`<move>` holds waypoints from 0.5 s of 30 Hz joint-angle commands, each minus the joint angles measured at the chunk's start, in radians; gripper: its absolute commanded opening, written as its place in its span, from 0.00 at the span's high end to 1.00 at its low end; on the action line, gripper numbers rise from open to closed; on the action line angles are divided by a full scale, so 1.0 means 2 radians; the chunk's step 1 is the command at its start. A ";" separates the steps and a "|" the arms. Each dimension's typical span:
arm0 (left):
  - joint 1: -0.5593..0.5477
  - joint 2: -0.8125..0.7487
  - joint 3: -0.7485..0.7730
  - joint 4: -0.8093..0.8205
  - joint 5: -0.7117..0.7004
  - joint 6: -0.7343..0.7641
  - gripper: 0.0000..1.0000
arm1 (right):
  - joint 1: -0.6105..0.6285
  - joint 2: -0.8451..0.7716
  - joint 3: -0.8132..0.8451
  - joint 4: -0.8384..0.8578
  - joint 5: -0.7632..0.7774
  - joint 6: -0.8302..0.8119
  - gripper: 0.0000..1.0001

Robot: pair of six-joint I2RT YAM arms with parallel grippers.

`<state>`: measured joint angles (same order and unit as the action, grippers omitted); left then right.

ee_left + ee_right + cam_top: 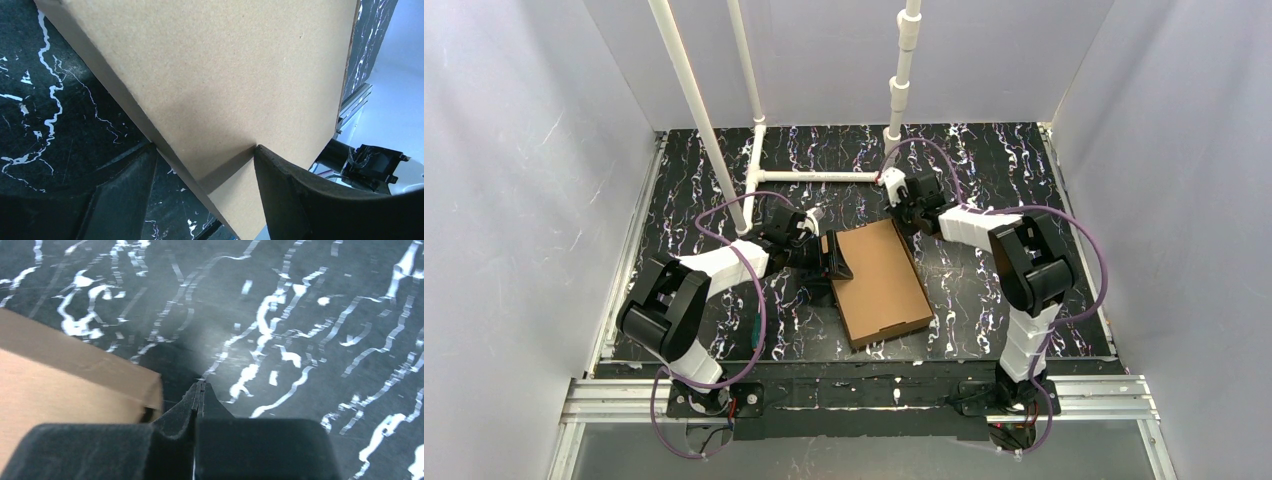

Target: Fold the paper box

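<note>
The paper box [879, 280] lies as a flat, closed brown cardboard rectangle in the middle of the black marbled table [994, 160]. My left gripper [836, 258] is at its left edge near the far corner. In the left wrist view the jaws [205, 146] straddle that edge of the box [225, 75], one fingertip [260, 150] on the top face and the other against the side wall. My right gripper [908, 222] is shut and empty, just off the far right corner. In the right wrist view its closed tips [200, 384] hover over the table beside the box corner [60, 385].
A white pipe frame [809, 176] lies on the table behind the box, with a slanted pipe [699, 110] and an upright post [904, 70]. Grey walls enclose three sides. An aluminium rail [864, 395] runs along the near edge.
</note>
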<state>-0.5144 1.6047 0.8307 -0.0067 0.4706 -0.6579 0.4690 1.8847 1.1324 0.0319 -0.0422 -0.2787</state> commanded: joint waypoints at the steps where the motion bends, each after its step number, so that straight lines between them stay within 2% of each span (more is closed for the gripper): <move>1: -0.004 0.004 0.010 -0.010 0.008 0.012 0.32 | 0.047 0.003 0.012 0.014 -0.029 -0.006 0.99; 3: -0.006 0.006 0.014 -0.010 0.008 0.012 0.32 | 0.067 -0.012 -0.002 0.016 -0.035 -0.023 0.99; 6: -0.006 0.006 0.016 -0.010 0.007 0.012 0.32 | 0.074 -0.033 -0.022 0.028 -0.004 -0.040 0.99; 11: -0.006 0.003 0.018 -0.015 0.007 0.017 0.32 | 0.018 -0.029 -0.006 0.016 0.005 -0.043 0.99; 15: -0.006 0.007 0.025 -0.022 0.008 0.023 0.32 | 0.016 -0.010 0.014 0.014 0.004 -0.053 0.99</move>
<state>-0.5194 1.6112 0.8467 -0.0471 0.4953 -0.6506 0.5148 1.8473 1.0992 0.0605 -0.0078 -0.3607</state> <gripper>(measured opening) 0.683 0.024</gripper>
